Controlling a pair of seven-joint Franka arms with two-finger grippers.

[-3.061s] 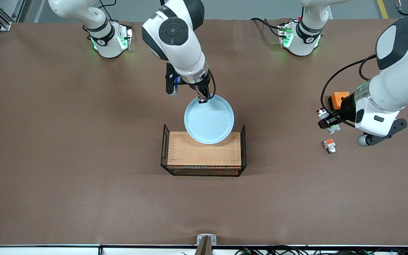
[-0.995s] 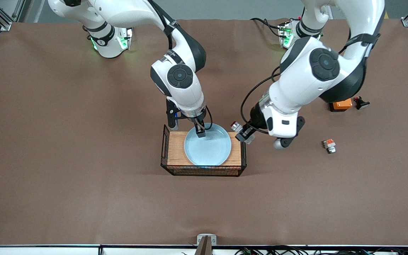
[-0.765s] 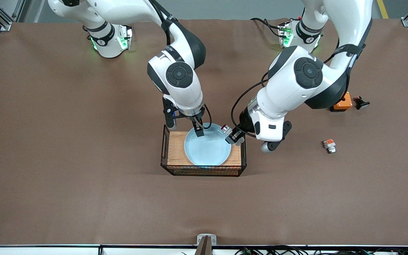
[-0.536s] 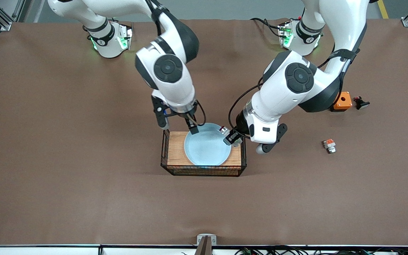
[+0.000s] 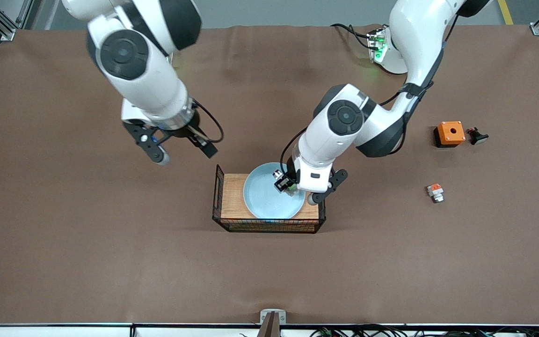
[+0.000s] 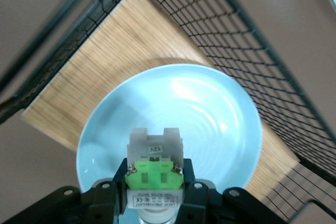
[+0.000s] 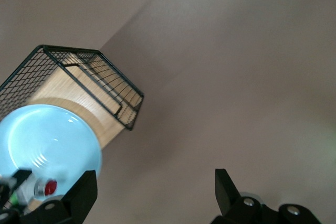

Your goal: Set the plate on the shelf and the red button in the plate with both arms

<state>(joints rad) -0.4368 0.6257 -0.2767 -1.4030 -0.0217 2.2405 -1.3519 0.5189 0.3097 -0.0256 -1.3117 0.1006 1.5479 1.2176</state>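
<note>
The left end effector [image 5: 284, 184] grips the red button [image 6: 154, 174] over the plate [image 5: 269, 201], seemingly clear of it, in the wire tray [image 5: 269, 228]. The right end effector [image 5: 183, 152] hangs open above bare bench [image 5: 110, 243].

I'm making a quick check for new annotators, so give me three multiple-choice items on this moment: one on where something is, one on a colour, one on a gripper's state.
1. Where does the plate lie?
A. on the bare table
B. on the wooden board in the wire rack
C. on the orange box

2. What colour is the block on the red button in the left gripper?
A. green
B. blue
C. yellow

3. How is the right gripper?
A. shut on the plate
B. shut on a black button
C. open and holding nothing

Answers: 1 B, the plate sits on the board between the rack's mesh walls. 2 A, the left wrist view shows a bright green block. 3 C, its fingers stand apart over bare table.
</note>
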